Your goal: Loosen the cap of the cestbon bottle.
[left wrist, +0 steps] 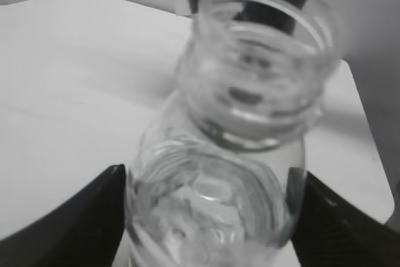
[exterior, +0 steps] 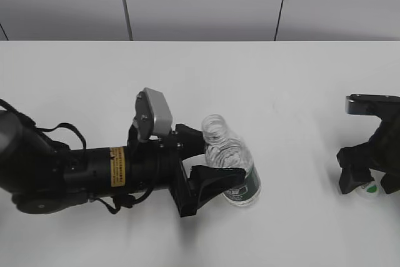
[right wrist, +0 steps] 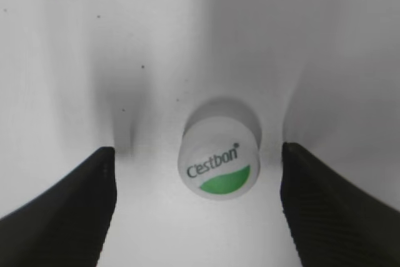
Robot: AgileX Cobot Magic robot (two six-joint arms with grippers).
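Exterior view: we take the cestbon bottle (exterior: 232, 168) as our landmark; it leans to the left over the white table (exterior: 281, 92), its threaded neck open at the top with no cap on it.

Left gripper: the left gripper (exterior: 209, 164) reaches in from the bottle's left and its black fingers (exterior: 215, 179) clasp the clear body above the dark green label, one finger on each side.

Left wrist view: we see the bottle (left wrist: 219, 204) filling the frame, dark fingers (left wrist: 75, 217) pressed against both flanks and the bare neck rings blurred.

Cap: the cap (right wrist: 219, 157) rests on the table well to the right of the bottle, top face up, green half-moon and lettering showing; in the exterior view it (exterior: 369, 189) peeks out low under the right arm.

Right gripper: the right gripper (right wrist: 199, 207) hangs over the cap with its jaws spread wide, the fingers (right wrist: 69, 207) clear of it on both sides.

Handling, bottle: we judge it light and thin-walled, apt to dent or slip under a hard squeeze; the ribbed shoulder is the stiffer place to hold.

Handling, cap: we judge it small, rigid and smooth on top; its side wall is where to pinch it.

Progress: we judge the cap already off the neck.
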